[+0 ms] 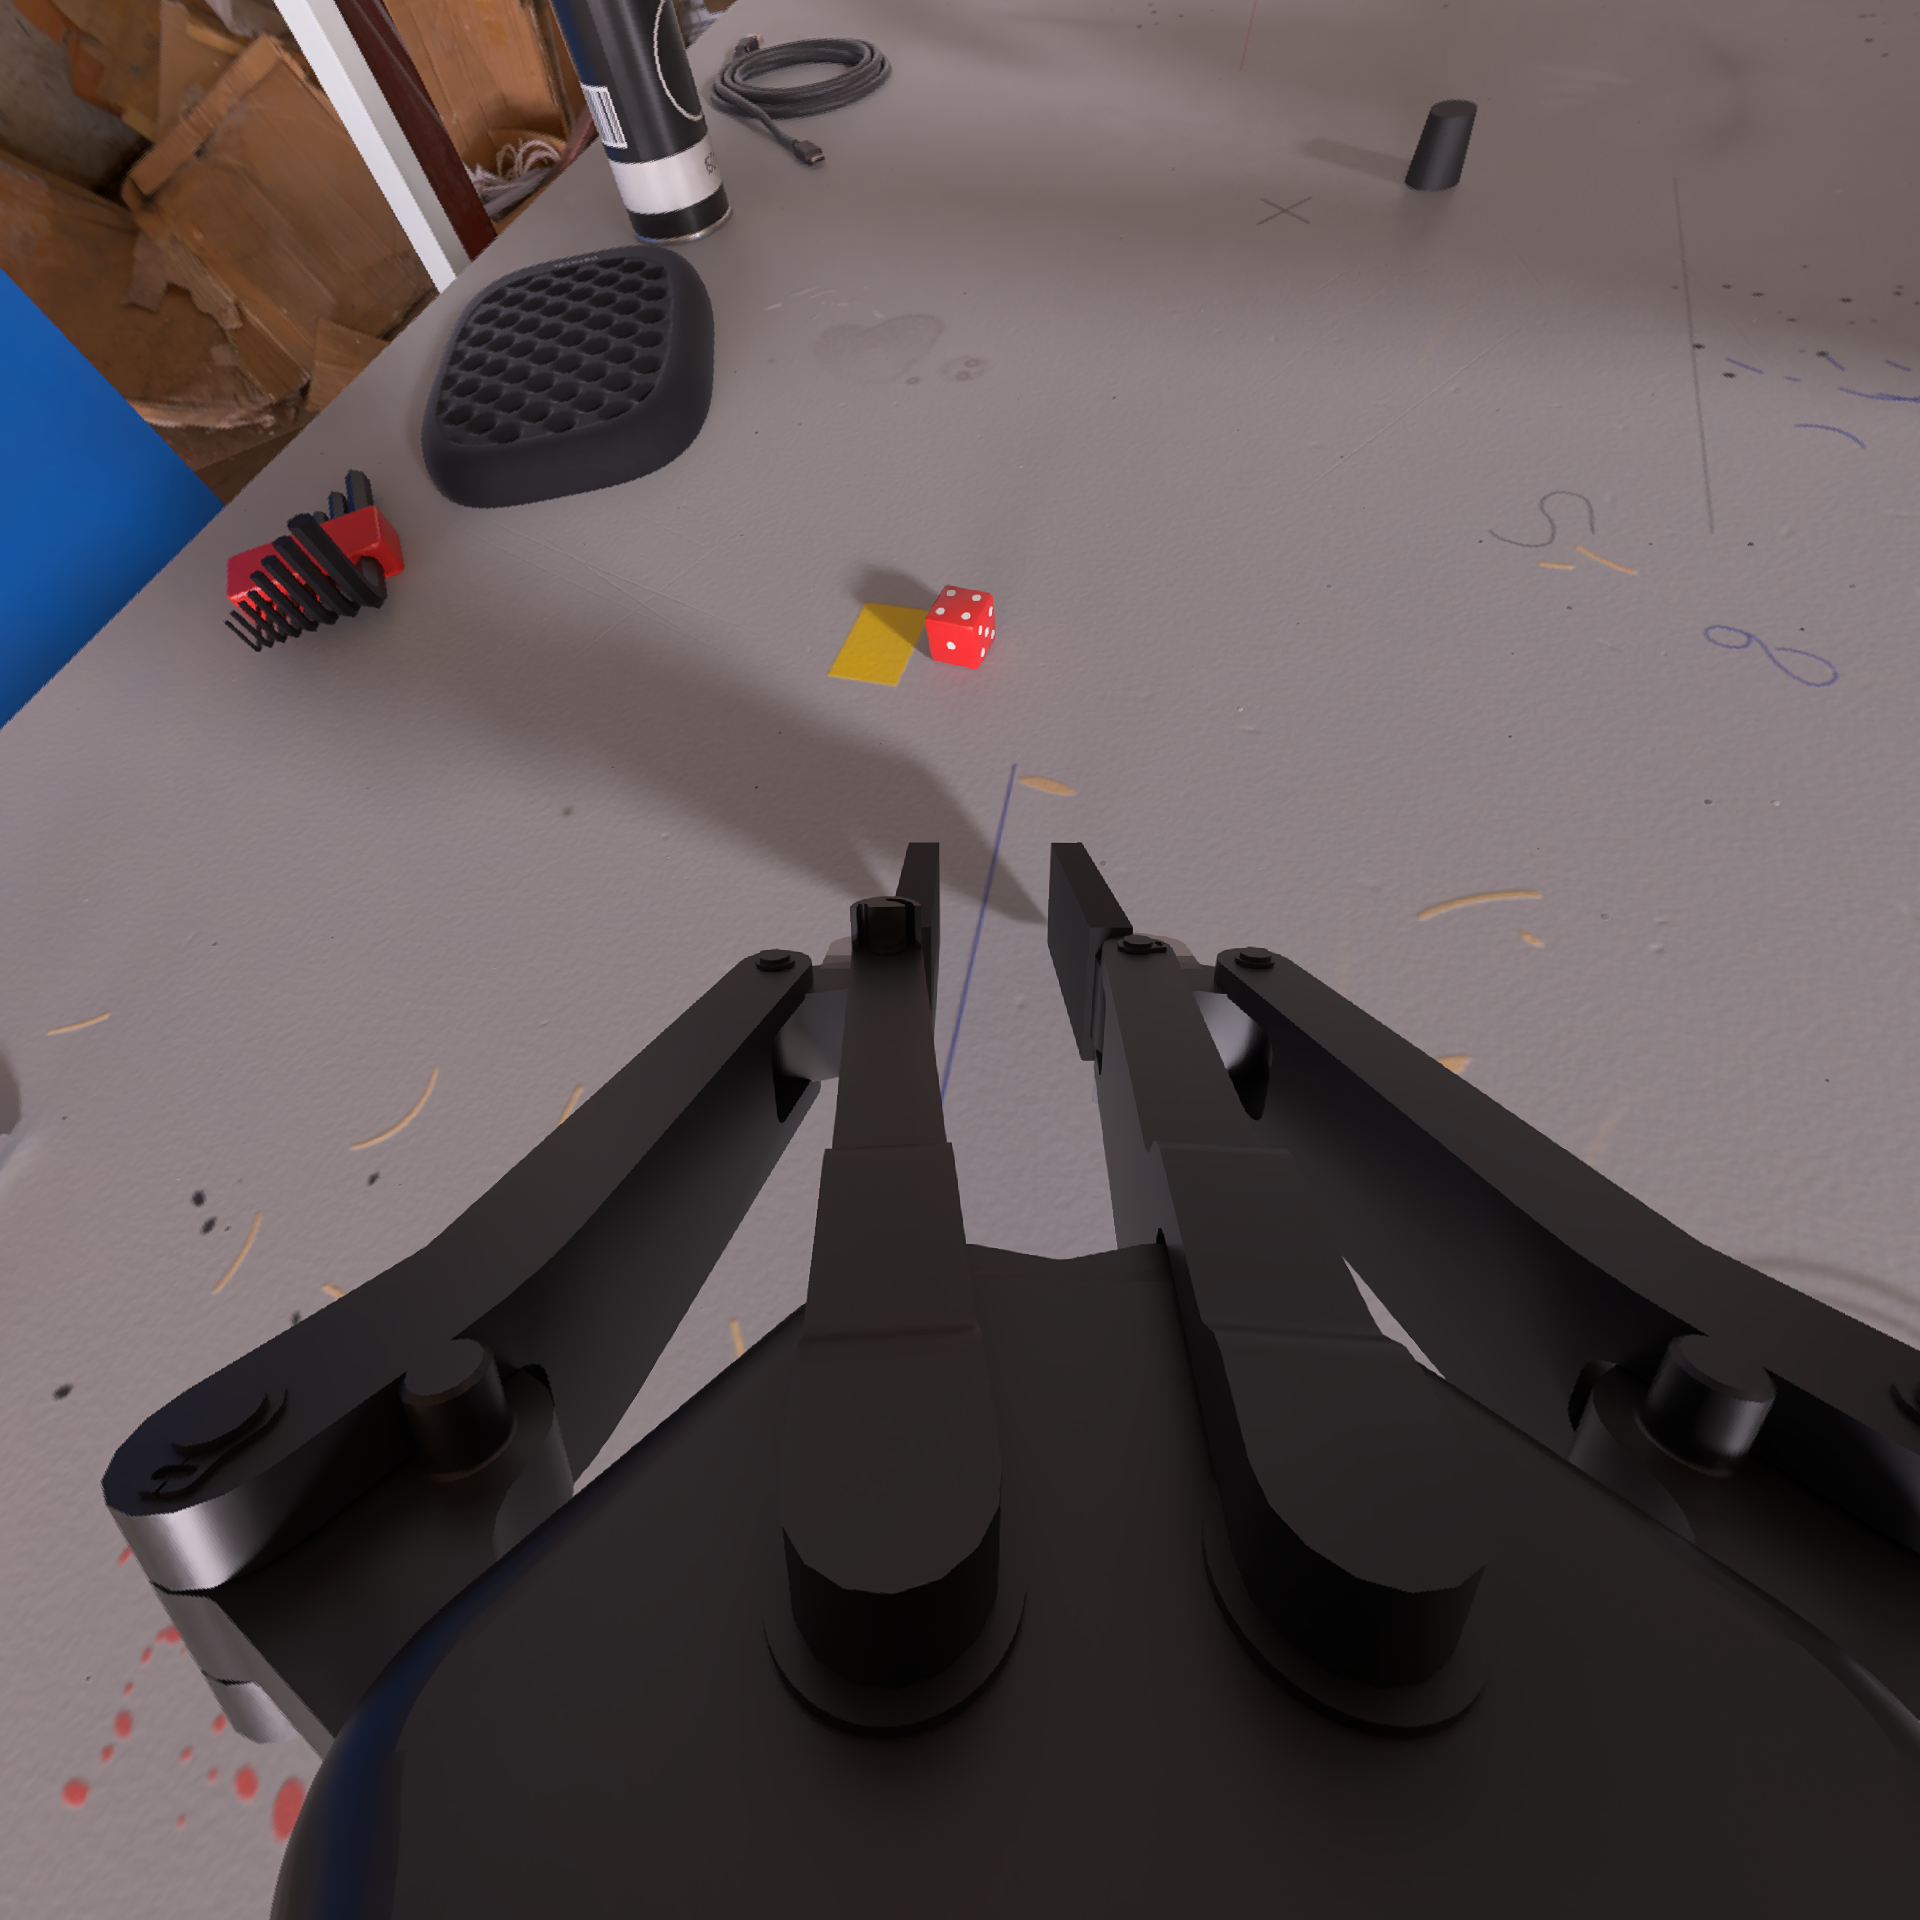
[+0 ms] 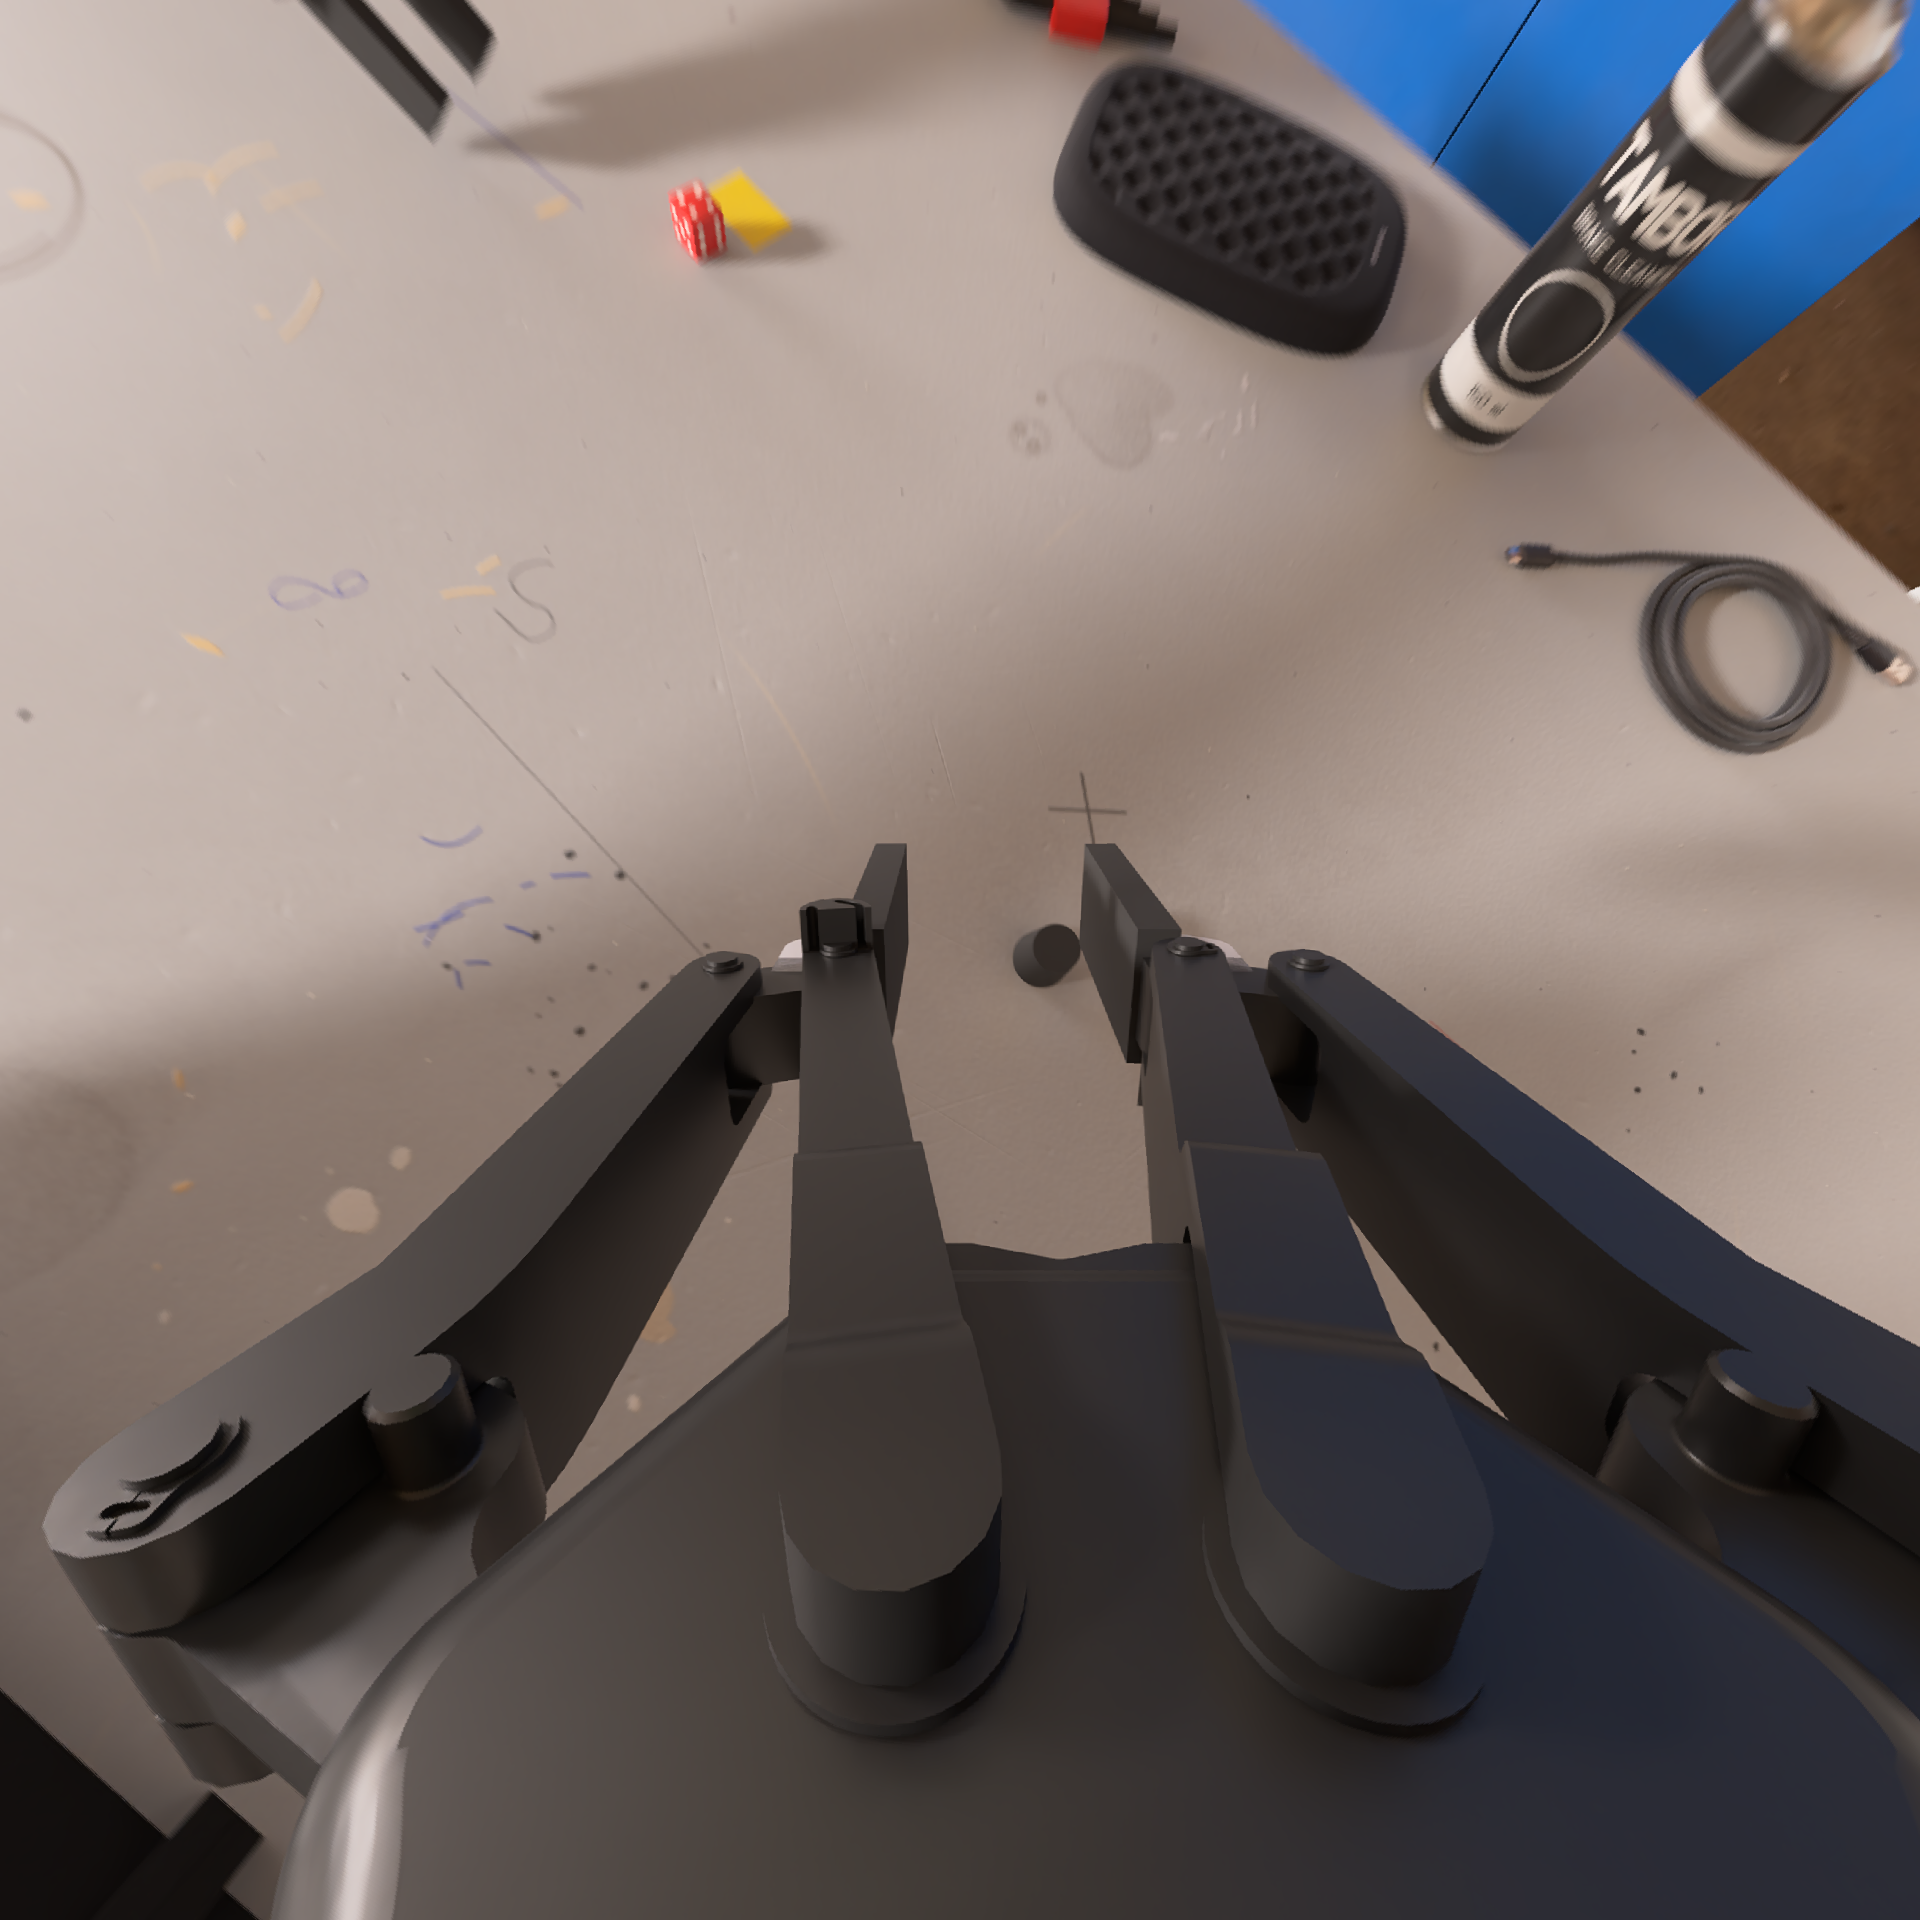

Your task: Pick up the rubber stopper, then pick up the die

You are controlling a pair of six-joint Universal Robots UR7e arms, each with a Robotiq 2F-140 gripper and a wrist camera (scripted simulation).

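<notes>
The dark grey rubber stopper [image 2: 1044, 954] stands on the grey table, seen between the fingertips of my right gripper [image 2: 995, 894]. It is nearer the right finger and not clamped. The right gripper is open. The stopper also shows far off in the left wrist view [image 1: 1441, 145]. The red die [image 1: 961, 627] with white dots sits beside a flat yellow piece [image 1: 878, 644], ahead of my left gripper [image 1: 995, 883]. That gripper is open with a narrow gap, empty, and well short of the die. The die [image 2: 696, 220] also shows far left in the right wrist view.
A black honeycomb pad [image 1: 571, 374], a red hex key set [image 1: 312, 566], a black-and-white spray can [image 1: 655, 125] and a coiled grey cable [image 1: 800, 78] lie along the table's left edge [image 1: 187, 582]. The left gripper's fingers [image 2: 416, 62] show top left in the right wrist view.
</notes>
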